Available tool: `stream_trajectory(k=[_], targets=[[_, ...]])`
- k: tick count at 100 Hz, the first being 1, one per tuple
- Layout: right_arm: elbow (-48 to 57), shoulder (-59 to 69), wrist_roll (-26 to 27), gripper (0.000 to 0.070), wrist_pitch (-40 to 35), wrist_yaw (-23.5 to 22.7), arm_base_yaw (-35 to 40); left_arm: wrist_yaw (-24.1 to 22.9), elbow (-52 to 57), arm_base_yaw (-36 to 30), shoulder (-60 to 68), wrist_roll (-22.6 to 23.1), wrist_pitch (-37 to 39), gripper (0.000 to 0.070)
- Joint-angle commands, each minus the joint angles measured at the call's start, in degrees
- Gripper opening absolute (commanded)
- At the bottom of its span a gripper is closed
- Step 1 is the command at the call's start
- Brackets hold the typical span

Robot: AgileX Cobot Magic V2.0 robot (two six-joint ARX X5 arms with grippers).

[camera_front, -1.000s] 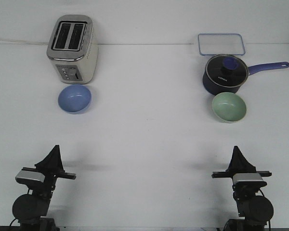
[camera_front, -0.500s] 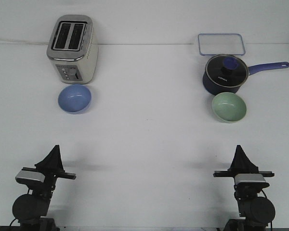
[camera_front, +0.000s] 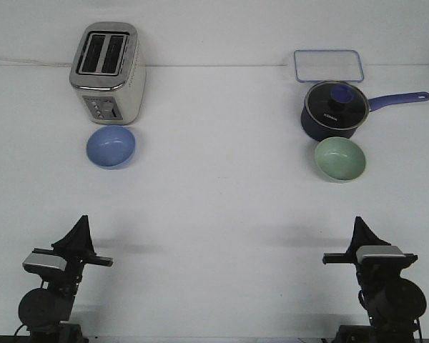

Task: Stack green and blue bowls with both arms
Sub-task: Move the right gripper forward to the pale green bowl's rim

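Observation:
The periwinkle blue bowl (camera_front: pixel 111 146) sits upright on the white table just in front of the toaster, at the left. The pale green bowl (camera_front: pixel 340 158) sits upright at the right, just in front of the navy saucepan. Both bowls are empty. My left gripper (camera_front: pixel 81 227) is near the front left edge, far in front of the blue bowl, its fingers closed to a point and holding nothing. My right gripper (camera_front: pixel 359 227) is near the front right edge, far in front of the green bowl, also closed and empty.
A silver toaster (camera_front: pixel 107 71) stands at the back left. A dark navy saucepan (camera_front: pixel 332 109) with glass lid has its handle pointing right. A clear rectangular container (camera_front: pixel 328 66) lies behind it. White tabletop (camera_front: pixel 214 200) lies between the bowls.
My right arm has shifted a little to the right and turned slightly. The left arm and both bowls have not moved.

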Motion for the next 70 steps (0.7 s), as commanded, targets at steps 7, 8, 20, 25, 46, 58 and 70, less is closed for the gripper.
stream_trajectory(k=[7, 8, 20, 25, 46, 58, 70], targets=[[6.73, 5.46, 0.17, 0.0000, -4.68, 0.11, 0.00, 0.09, -1.14, 0.07, -0.11, 0.24, 0.61, 0.0010], [7.30, 5.95, 0.15, 0.0000, -5.16, 0.11, 0.00, 0.07, -1.14, 0.07, -0.11, 0.24, 0.61, 0.0010], [14.03, 12.28, 0.20, 0.0000, -11.08, 0.83, 0.00, 0.07, -1.14, 0.07, -0.11, 0.24, 0.61, 0.0010], [16.92, 15.08, 0.20, 0.0000, -13.90, 1.60, 0.00, 0.07, -1.14, 0.07, -0.11, 0.24, 0.61, 0.0010], [28.44, 26.77, 0.22, 0.0000, -25.35, 1.97, 0.00, 0.07, -1.14, 0.07, -0.11, 0.24, 0.61, 0.0010], [32.92, 32.35, 0.28, 0.0000, -29.57, 1.95, 0.00, 0.07, -1.14, 0.07, -0.11, 0.24, 0.61, 0.0010], [34.27, 35.56, 0.24, 0.0000, -30.40, 1.92, 0.00, 0.07, -1.14, 0.07, -0.11, 0.24, 0.61, 0.0010]])
